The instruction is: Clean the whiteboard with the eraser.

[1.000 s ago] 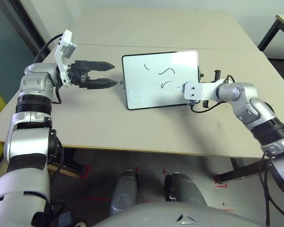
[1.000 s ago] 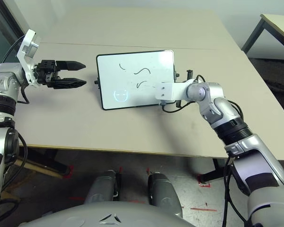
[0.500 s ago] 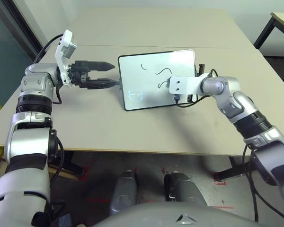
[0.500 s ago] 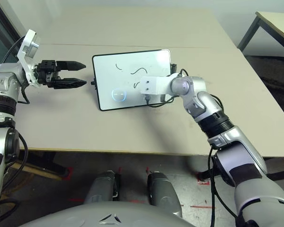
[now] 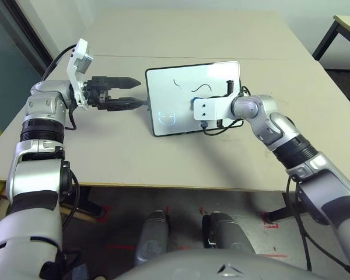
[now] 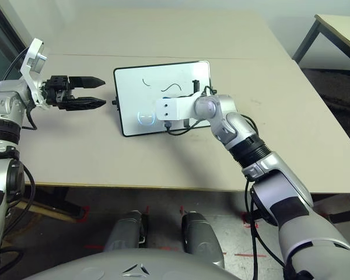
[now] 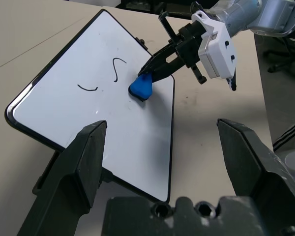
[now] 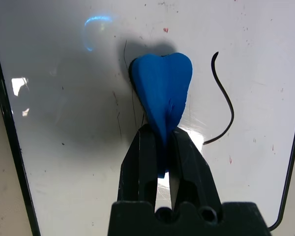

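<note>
Right wrist view: right end effector pinches eraser on whiteboard; left end effector open, empty. Keep eraser flat, sweep across squiggles.

My two head cams look forward and down from above the table; both show same scene, incl. the whiteboard and both arms, right eye shifted a bit. My left wrist cam looks along its own fingers, from some way off, across the board to the right gripper. My right wrist cam is very close, facing the board surface and the eraser.
</note>
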